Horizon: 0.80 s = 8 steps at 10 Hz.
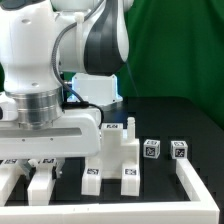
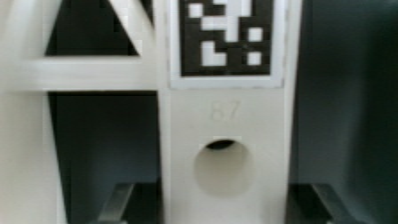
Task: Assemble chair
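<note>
Two small, matte white, tagged cubes [image 1: 151, 150] stand apart; whether the pincer [image 2: 221, 200] grips the holed bar [image 2: 224, 120] is unclear.

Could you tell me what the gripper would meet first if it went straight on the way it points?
Probably the white chair part: its bar with a round hole under a tag fills the wrist view straight ahead of the gripper. Depth is unclear.

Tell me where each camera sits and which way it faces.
Exterior view: off the arm, low by the table, looking across it at the chair pieces; the arm fills the exterior view's left.
Wrist view: on the wrist, close against a chair piece with a tag and round hole; both gripper fingers show at the bottom, either side of it.
Shared: white tagged chair pieces; which one matches, I cannot tell.
</note>
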Available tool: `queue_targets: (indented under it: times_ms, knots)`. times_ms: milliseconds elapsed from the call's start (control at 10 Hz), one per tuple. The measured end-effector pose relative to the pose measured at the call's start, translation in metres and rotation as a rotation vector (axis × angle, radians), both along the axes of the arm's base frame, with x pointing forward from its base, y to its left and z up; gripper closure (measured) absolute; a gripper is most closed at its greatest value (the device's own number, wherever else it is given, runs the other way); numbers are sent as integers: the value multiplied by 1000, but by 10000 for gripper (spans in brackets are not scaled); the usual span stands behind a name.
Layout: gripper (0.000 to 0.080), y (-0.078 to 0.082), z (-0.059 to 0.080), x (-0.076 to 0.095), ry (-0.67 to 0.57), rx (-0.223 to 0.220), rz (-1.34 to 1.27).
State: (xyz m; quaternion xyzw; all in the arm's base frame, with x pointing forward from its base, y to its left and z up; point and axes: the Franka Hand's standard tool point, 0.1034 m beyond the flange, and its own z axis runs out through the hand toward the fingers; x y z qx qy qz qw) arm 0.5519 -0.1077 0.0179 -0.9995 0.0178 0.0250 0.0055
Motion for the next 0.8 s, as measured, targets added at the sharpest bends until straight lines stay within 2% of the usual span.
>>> queue_targets:
  times_ms: [100, 400, 600, 700, 800]
  knots:
    - [515, -1, 10, 0, 18, -1, -21]
    - [515, -1, 66, 3, 33, 4, -54]
    - [515, 13, 100, 5, 34, 24, -75]
    - [515, 24, 116, 5, 38, 36, -96]
    - [515, 42, 129, 4, 25, 43, -108]
